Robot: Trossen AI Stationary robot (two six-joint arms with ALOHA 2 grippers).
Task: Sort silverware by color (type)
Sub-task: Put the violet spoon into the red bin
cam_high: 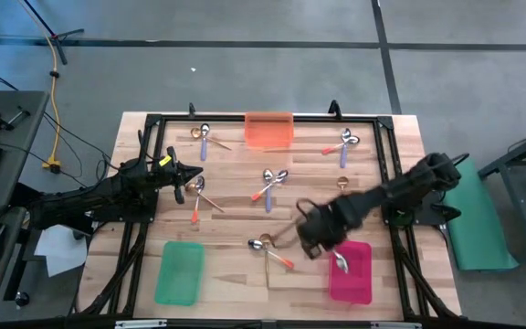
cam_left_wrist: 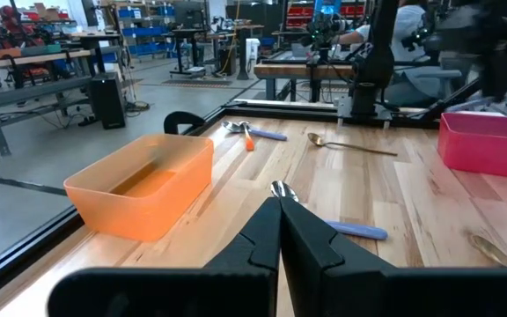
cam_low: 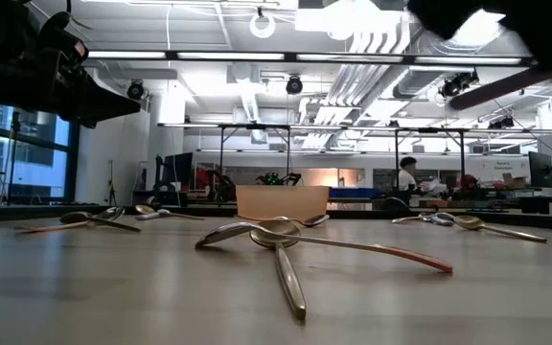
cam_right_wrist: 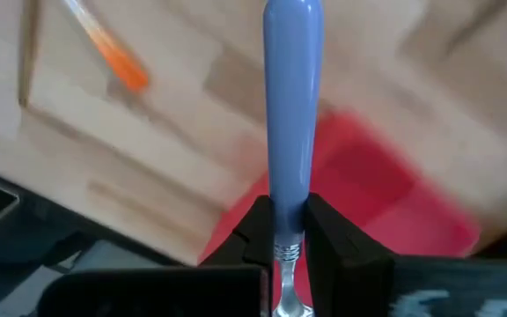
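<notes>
My right gripper point(cam_high: 322, 239) hovers at the pink tray's point(cam_high: 362, 291) far-left corner, shut on a purple-handled spoon point(cam_right_wrist: 290, 97). A silver bowl point(cam_high: 341, 263) shows just beside it over the tray. My left gripper point(cam_high: 190, 174) is shut and raised over the table's left part, touching nothing. Beyond its fingertips point(cam_left_wrist: 280, 211) lies a purple-handled spoon point(cam_left_wrist: 359, 231). Other spoons lie flat on the wood. An orange and a gold one point(cam_high: 196, 196) are by the left gripper. A gold and an orange one point(cam_high: 270, 249) lie crossed near the middle. My right gripper pinches the purple-handled spoon between its two fingers at the handle's base point(cam_right_wrist: 287, 198), just above the silver neck point(cam_right_wrist: 289, 251). The handle sticks out sideways, across the fingers. The spoon is lifted clear, over the wood and the pink tray's corner point(cam_right_wrist: 350, 176).
An orange tray point(cam_high: 268, 131) sits at the far edge and a green tray point(cam_high: 179, 272) at the near left. More spoon groups lie far left point(cam_high: 205, 137), far right point(cam_high: 345, 142) and centre point(cam_high: 272, 183). Black frame rails border the table.
</notes>
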